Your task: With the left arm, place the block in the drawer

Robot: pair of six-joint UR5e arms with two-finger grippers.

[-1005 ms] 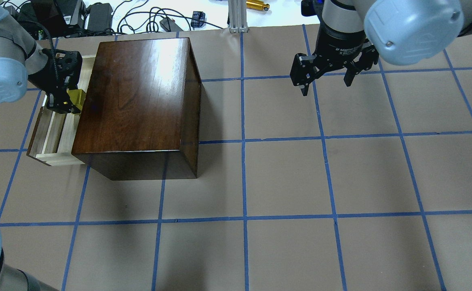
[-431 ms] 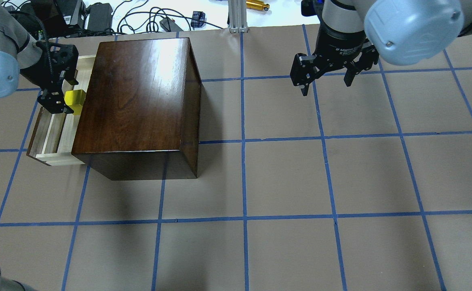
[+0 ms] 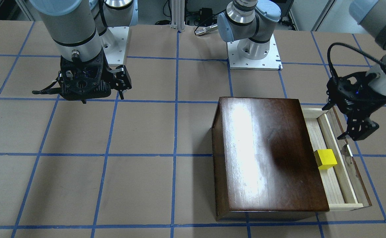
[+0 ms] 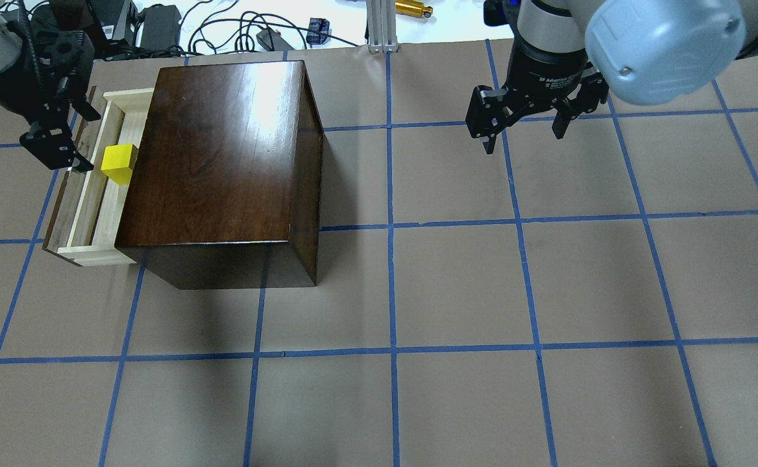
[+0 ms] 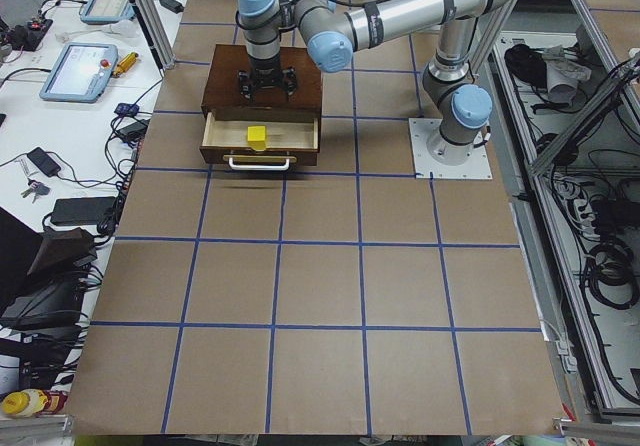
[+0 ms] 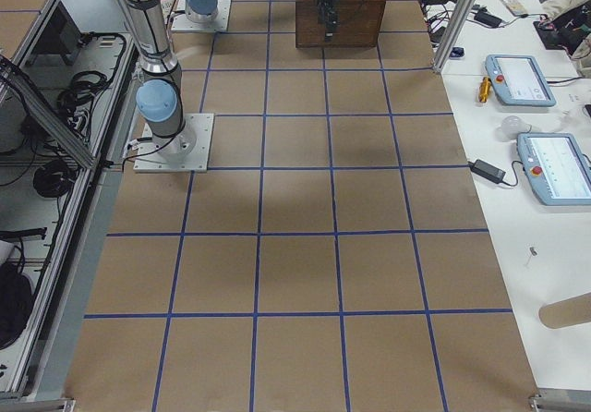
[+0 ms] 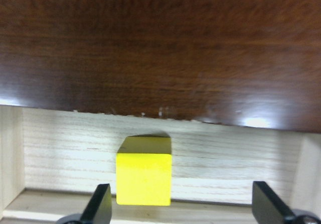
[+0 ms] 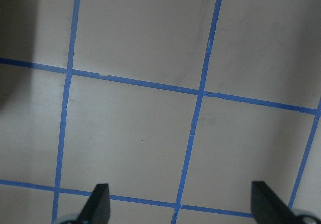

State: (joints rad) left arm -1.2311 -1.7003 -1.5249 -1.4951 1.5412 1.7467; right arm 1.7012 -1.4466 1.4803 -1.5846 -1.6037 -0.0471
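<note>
The yellow block rests on the floor of the open drawer, close against the dark wooden box. It also shows in the front view and the left wrist view. My left gripper is open and empty, raised above the drawer's outer edge and apart from the block. In the left wrist view the left gripper has its fingers spread wide either side of the block below. My right gripper is open and empty over the bare table, far to the box's right.
The box stands beside the drawer, which is pulled out towards my left side. Cables and devices lie beyond the table's far edge. The table has brown paper with a blue tape grid.
My left gripper has let go of the block, opened, and drawn up and away from the drawer. The block stays in the drawer. The right arm has not moved.
</note>
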